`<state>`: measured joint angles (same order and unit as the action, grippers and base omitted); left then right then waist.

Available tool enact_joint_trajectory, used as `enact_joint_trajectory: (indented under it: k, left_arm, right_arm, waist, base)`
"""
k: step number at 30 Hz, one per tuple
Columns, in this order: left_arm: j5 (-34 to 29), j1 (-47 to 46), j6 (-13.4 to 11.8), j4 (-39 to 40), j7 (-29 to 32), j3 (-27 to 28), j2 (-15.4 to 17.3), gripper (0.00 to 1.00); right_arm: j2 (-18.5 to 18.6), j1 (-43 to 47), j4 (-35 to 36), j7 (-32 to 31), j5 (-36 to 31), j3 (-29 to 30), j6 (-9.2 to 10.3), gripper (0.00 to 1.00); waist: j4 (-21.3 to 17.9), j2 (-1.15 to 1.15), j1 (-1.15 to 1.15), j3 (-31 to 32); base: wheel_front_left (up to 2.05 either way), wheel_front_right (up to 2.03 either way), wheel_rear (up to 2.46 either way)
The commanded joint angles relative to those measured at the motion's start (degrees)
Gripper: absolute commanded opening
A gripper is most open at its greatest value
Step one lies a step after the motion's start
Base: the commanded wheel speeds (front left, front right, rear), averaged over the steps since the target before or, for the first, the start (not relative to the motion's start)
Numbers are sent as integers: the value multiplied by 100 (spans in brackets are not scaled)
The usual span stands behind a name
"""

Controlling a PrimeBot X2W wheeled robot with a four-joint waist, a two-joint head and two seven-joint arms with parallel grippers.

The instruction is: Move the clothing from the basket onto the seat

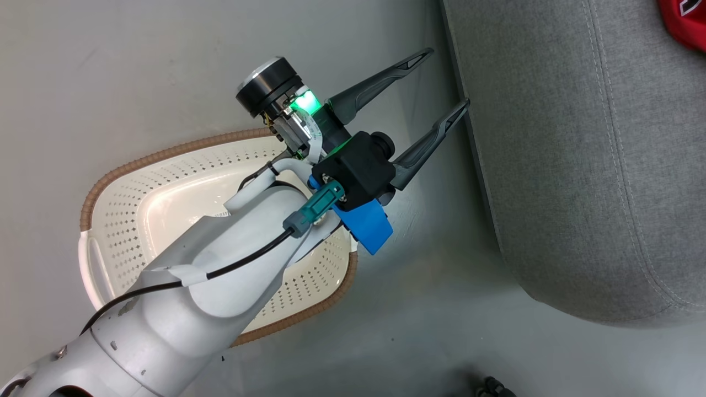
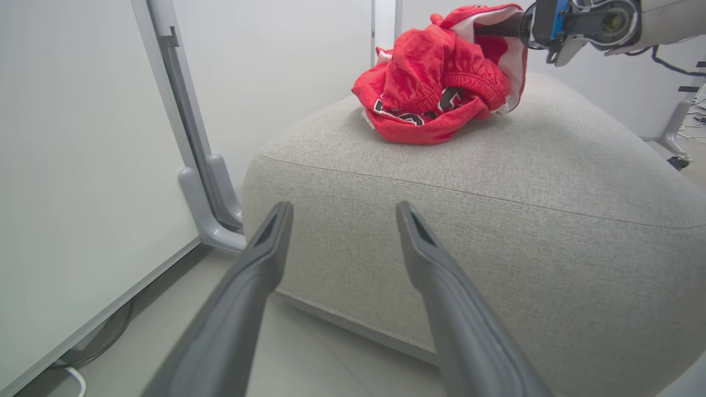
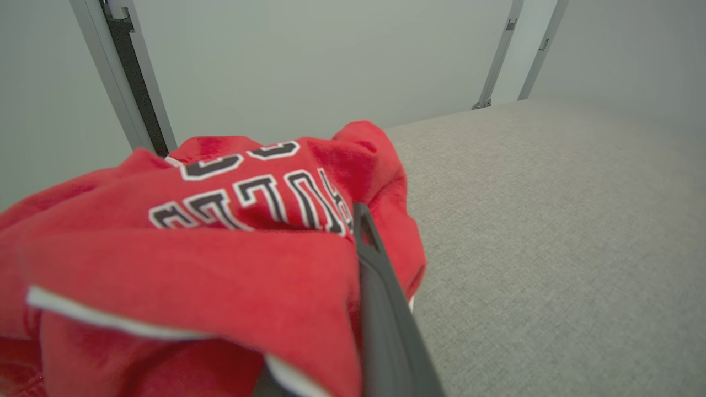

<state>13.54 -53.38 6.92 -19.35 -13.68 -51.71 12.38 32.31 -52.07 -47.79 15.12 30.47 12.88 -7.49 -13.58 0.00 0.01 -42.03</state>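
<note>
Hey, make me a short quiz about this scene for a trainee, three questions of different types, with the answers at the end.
1. True or false: the left gripper is open and holds nothing.
2. Where is the red clothing? A: in the basket. B: on the seat. C: on the floor.
3. Fill in: the right gripper is shut on the ___.

Key: 1 true; 2 B; 3 clothing.
</note>
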Motion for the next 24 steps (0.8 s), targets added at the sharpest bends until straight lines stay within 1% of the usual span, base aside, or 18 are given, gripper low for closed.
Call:
enact_joint_trajectory:
  k: [1, 2, 3, 4, 9, 17, 20, 21, 24]
  left_arm:
    - [33, -98, -41, -10, -4, 0, 8, 100]
    - [42, -84, -47, -20, -11, 0, 15, 100]
    - [53, -64, -54, -31, -20, 3, 21, 100]
    - [59, -37, -62, -41, -32, 7, 23, 100]
    - [143, 177, -117, -110, -91, 24, -13, 100]
    - [316, 654, -237, -178, -154, 133, -108, 100]
    - [372, 873, -288, -88, -154, 256, -111, 100]
    - [417, 1064, -330, -37, -155, 373, -89, 100]
    - [459, 1380, -403, 20, -156, 573, -47, 100]
  right_arm:
    - [-9, 23, -85, 4, 55, -57, -1, 0]
    - [-7, 18, -121, 4, 77, -89, -1, 4]
    - [15, 15, -120, 4, 85, -114, -1, 42]
    - [27, 34, -120, 4, 90, -135, -1, 100]
    - [-64, 410, 81, 4, 58, -164, -1, 100]
    - [-315, 1613, 790, 3, -227, -135, -1, 100]
    - [-401, 2022, 1163, 4, -281, -107, -1, 100]
    - [-466, 2266, 1427, 4, -350, -159, -1, 100]
    - [-560, 2533, 1845, 4, -436, -230, -1, 100]
  waist:
    - [10, 0, -1, 44]
    - [12, 0, -1, 78]
    - [10, 0, -1, 118]
    - [6, 0, -1, 163]
    - [-8, 0, -1, 544]
    - [63, 0, -1, 1331]
    - [105, 0, -1, 1576]
    - [135, 0, -1, 1757]
    - [190, 0, -1, 2006]
  base:
    - [0, 0, 0]
    - [0, 0, 0]
    - [0, 0, 0]
    - [0, 0, 0]
    - [0, 0, 0]
    - [0, 0, 0]
    - [0, 0, 0]
    - [0, 0, 0]
    - [0, 0, 0]
